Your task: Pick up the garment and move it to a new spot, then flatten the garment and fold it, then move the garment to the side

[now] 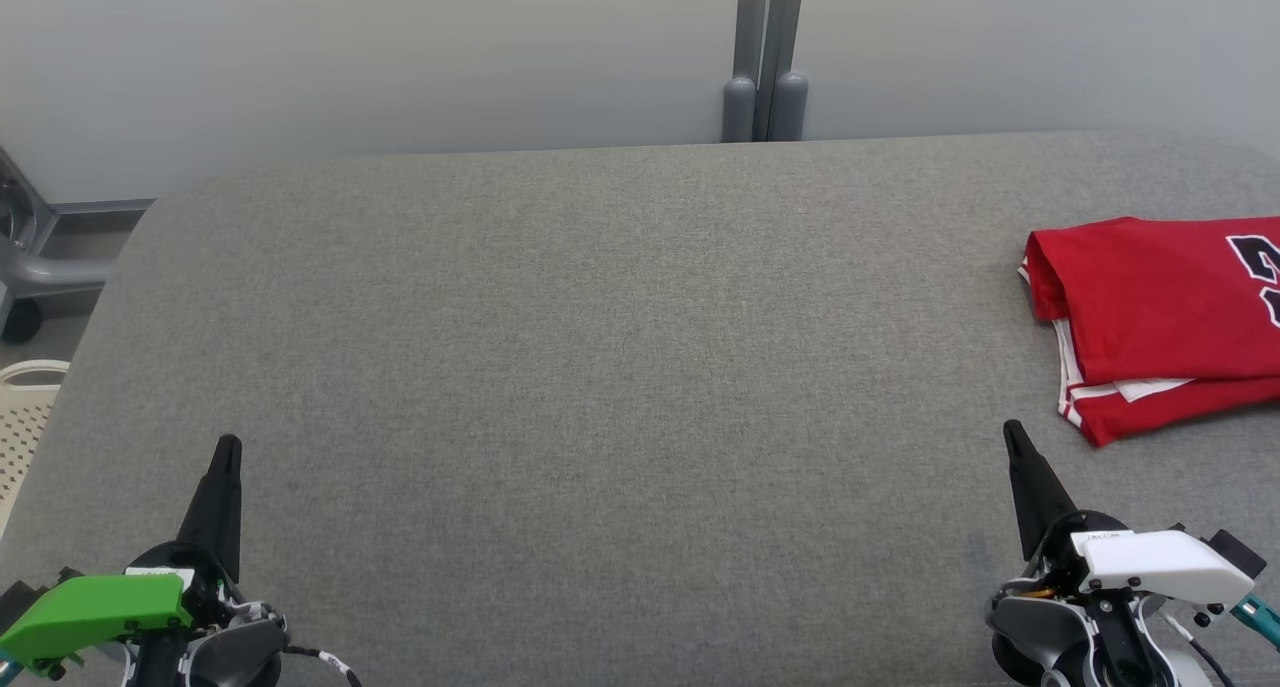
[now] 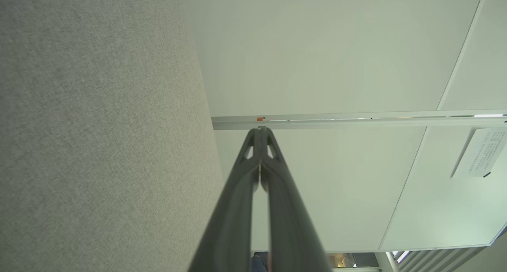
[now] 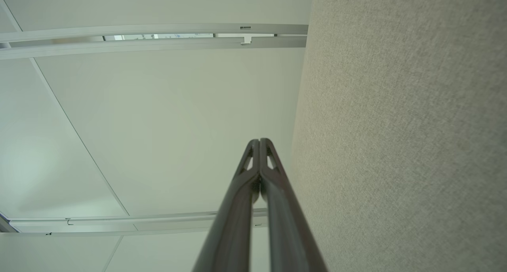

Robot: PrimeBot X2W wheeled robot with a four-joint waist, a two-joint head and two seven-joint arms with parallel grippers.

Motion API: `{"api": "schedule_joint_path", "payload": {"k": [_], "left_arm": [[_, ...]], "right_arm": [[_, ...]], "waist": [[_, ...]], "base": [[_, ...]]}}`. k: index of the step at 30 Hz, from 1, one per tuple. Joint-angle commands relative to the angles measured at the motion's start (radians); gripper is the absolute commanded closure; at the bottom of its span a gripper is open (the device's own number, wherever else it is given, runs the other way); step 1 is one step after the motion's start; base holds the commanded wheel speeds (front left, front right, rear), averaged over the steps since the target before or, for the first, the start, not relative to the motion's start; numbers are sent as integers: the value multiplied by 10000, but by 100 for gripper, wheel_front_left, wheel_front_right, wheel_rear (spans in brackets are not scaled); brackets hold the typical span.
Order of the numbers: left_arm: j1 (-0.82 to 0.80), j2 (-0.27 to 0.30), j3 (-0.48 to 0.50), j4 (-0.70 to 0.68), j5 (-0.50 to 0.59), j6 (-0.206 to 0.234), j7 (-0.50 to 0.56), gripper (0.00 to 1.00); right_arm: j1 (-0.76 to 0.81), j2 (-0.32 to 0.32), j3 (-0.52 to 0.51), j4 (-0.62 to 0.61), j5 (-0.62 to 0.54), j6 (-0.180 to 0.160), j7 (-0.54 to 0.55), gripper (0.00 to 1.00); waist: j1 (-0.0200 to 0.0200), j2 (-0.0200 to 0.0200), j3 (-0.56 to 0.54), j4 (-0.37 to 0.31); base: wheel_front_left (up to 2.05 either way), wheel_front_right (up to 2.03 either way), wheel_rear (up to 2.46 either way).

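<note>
Left gripper (image 1: 228, 445): shut, both dark fingers pressed into a single point with nothing between them. It sits low at the near left of the table, tip pointing toward the far edge.
Left gripper, wrist view: fingers (image 2: 241, 193) meet at the tips, with a thin slit lower down. No cloth in the grip.
Right gripper (image 1: 1016, 439): shut likewise and empty. It sits at the near right of the table, tip leaning slightly left.
Right gripper, wrist view: fingers (image 3: 237, 200) closed tip to tip, nothing held.
Garment (image 1: 1160, 312): red jersey with white trim at the hem and a dark number print outlined in white. It is folded into a flat stack and lies on the table at the far right, cut off by the right edge of the head view.
Garment vs right gripper: apart, no contact. The garment lies beyond the fingertip and to its right.
Garment vs left gripper: well apart, on opposite sides of the table.
Table (image 1: 600, 367): grey woven cover, rounded far corners.
Wrist housings: green cover (image 1: 95, 607) on the left arm, white cover (image 1: 1160, 565) on the right arm.
Background: pale wall panels (image 1: 400, 47) behind the table, with a grey post (image 1: 765, 57) at the joint between two of them.
Left margin: pale perforated basket (image 1: 25, 417) just beside the table's left edge, partly cut off.
Left wrist view, extra: table cover runs along the left side. A printed notice (image 2: 479, 153) is on a panel, text too small to read.
Right wrist view, extra: table cover runs along the right side.
</note>
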Motion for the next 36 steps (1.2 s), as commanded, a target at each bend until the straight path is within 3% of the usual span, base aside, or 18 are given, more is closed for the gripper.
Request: {"api": "schedule_joint_path", "payload": {"k": [1,36], "left_arm": [[-165,24,31,-33,-20,-49,18,100],[-165,24,31,-34,-20,-50,17,100]], "right_arm": [[-43,-62,11,-42,55,4,-23,100],[-41,-93,54,-46,85,4,-68,100]], "waist": [[0,0,0,0],[0,0,0,0]], "base": [[0,0,0],[0,0,0]]}}
